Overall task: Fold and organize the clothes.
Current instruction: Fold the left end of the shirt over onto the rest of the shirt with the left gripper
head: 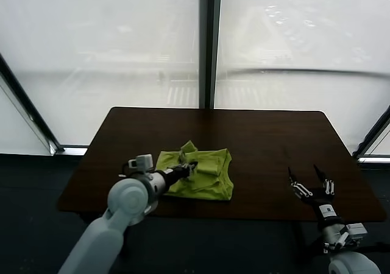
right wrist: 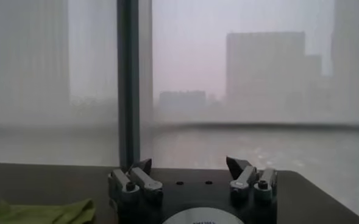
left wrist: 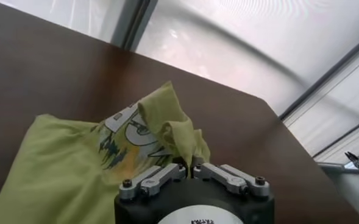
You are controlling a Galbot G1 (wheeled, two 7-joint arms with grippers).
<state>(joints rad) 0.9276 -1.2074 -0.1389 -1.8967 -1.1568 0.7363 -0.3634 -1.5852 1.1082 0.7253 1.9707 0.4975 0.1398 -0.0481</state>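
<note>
Pinching a raised fold of the T-shirt [head: 201, 173] was the left gripper [head: 191, 168], its fingers drawn together on a peak of cloth at the garment's right side, as the left wrist view showed.

Item: one lime-green T-shirt [left wrist: 75, 164], lying partly folded near the front middle of the dark brown table [head: 262, 134].

Risk, as judged: the cloth looked thin and slack, and only a narrow pinch of it was held, so the fold could slip from the fingers if drawn sideways. A pull on one layer alone might drag the whole bundle across the table instead of turning the flap over, since nothing pinned the far side. Loose bunching could also set a crooked crease.

Condition: rumpled, roughly rectangular, with one corner standing up at the back edge. A white-grey print [left wrist: 127, 137] showed on a turned-up part beside the held fold. Edges uneven; folding judged unfinished.

Idle: right gripper [head: 312, 181], resting low over the table's right front, well apart from the shirt, fingers spread wide and holding nothing.
</note>
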